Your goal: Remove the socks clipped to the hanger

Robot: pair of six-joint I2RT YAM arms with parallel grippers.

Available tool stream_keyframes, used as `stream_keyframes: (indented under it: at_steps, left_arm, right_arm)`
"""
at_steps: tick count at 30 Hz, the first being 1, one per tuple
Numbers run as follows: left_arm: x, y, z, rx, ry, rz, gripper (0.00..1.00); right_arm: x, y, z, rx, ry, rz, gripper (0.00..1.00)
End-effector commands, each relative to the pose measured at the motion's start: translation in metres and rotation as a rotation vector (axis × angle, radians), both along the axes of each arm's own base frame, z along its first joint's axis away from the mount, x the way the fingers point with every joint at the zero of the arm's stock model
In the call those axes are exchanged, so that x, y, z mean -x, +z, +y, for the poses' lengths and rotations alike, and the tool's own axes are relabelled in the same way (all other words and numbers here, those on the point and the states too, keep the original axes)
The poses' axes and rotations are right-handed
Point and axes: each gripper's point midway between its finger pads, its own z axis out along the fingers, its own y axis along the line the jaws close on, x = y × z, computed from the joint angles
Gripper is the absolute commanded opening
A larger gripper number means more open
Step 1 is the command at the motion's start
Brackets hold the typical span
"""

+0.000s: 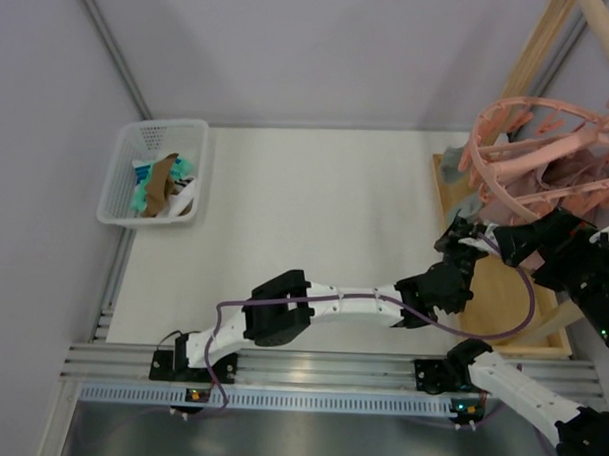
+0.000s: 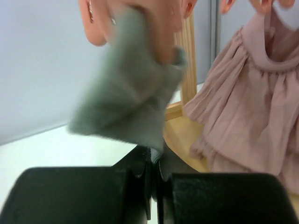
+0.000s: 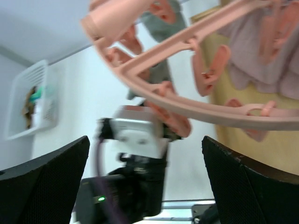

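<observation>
A white plastic basket (image 1: 120, 197) stands at the far left of the table (image 1: 315, 208), against the wall, and holds a loose heap of socks (image 1: 161, 188): mint-green, brown and white ones are visible, though how many cannot be counted. Well apart from it, at the far right, the salmon-pink hanger (image 1: 492, 170) hangs tilted from a wooden frame (image 1: 535, 61) whose base board lies on the table under it. A grey-green sock (image 2: 126, 93) dangles from one of the hanger's clips. The left gripper (image 2: 153, 186) has its jaws drawn almost together, with the sock's lower corner pinched between them. Just beside the sock hangs a ruffled dusty-pink garment (image 2: 252, 93), and an upright of the frame stands between them, further back. The right gripper (image 3: 145, 140) sits in front of the hanger's ring with its jaws spread wide and nothing between them. From there the left arm's wrist blocks much of the table. The clip holding the sock is blurred and cut off at the top of the left wrist view. From above, the sock is mostly hidden by the ring and the arms.
</observation>
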Motion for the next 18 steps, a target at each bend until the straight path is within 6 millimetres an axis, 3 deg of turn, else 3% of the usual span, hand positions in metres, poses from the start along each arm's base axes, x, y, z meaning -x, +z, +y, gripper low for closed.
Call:
stream_keyframes:
  at_steps: [1, 6, 12, 18]
  left_arm:
    - [0.015, -0.044, -0.013, -0.302, -0.005, -0.031, 0.0]
    - [0.018, -0.055, -0.007, -0.33, 0.005, -0.042, 0.0]
    - [0.024, -0.057, -0.003, -0.351, 0.027, -0.064, 0.0]
    - [0.032, -0.058, -0.004, -0.366, 0.03, -0.064, 0.0]
  right_arm:
    - [0.016, 0.008, 0.049, -0.106, 0.272, 0.051, 0.99]
    - [0.009, 0.019, 0.075, -0.161, 0.363, 0.039, 1.0]
    - [-0.011, 0.013, 0.067, -0.131, 0.264, 0.055, 0.99]
    - [-0.027, -0.004, 0.049, -0.058, 0.137, 0.082, 0.79]
